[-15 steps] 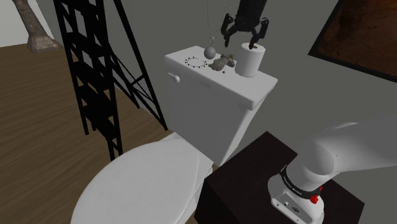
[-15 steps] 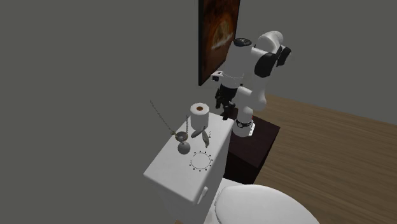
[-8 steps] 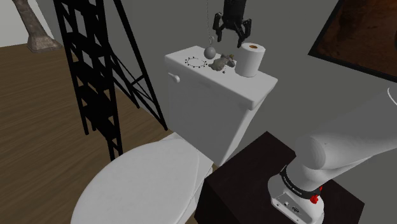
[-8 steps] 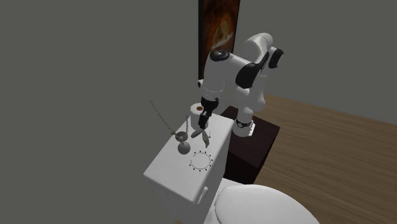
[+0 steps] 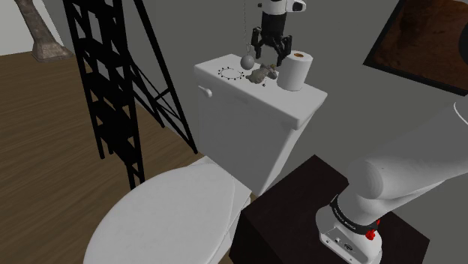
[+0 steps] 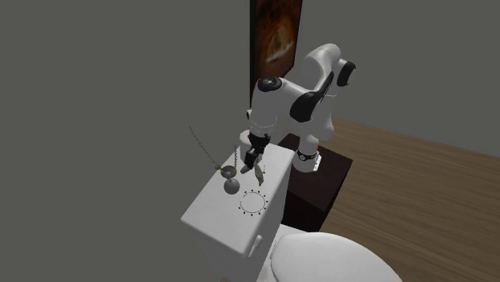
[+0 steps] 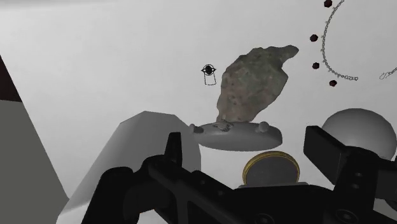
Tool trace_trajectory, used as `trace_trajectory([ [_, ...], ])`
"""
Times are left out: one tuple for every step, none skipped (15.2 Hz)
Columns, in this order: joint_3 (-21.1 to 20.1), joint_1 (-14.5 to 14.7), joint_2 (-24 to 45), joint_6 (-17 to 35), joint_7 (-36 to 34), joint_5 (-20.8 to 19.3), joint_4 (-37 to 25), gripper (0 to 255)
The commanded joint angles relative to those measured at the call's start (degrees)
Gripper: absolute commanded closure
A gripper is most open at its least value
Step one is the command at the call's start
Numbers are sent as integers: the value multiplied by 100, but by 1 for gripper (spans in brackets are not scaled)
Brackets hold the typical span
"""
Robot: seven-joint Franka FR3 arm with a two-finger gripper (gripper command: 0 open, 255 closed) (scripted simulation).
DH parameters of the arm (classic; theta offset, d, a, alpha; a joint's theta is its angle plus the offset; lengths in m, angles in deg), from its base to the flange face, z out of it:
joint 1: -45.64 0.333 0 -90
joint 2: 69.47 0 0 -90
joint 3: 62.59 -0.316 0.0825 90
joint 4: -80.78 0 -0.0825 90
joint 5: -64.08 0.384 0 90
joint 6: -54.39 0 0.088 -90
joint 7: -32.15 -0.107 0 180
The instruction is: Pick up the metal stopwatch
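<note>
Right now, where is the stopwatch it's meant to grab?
On the white toilet tank lid: in the wrist view the plain grey stopwatch lies just ahead of the open hand, beside the stony figure and a grey ball.

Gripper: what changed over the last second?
The gripper moved from above the toilet paper roll toward the shoulder view's left, then came down. It now hangs open over the stopwatch, beside the rock figurine. Nothing was taken hold of. The roll, figurine, stopwatch and grey ball on the tank lid stayed put.
</note>
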Motion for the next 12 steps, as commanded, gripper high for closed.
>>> trace_trajectory([
  [-6, 4, -4, 70, -17, 1, 72, 0],
  [-7, 7, -13, 59, -20, 6, 71, 255],
  [-7, 5, -8, 56, -18, 4, 63, 255],
  [-6, 6, -9, 55, -18, 4, 63, 255],
  [-7, 6, -10, 54, -18, 4, 62, 255],
  [-7, 6, -10, 53, -18, 5, 62, 255],
  [-7, 6, -10, 52, -18, 5, 60, 255],
  [-7, 6, -9, 51, -19, 4, 58, 255],
  [-7, 6, -9, 52, -19, 4, 60, 255],
  [-6, 6, -11, 54, -17, 5, 63, 255],
  [-5, 4, -3, 70, -17, 1, 72, 255],
  [-5, 3, 3, -7, -11, 0, -12, 255],
])
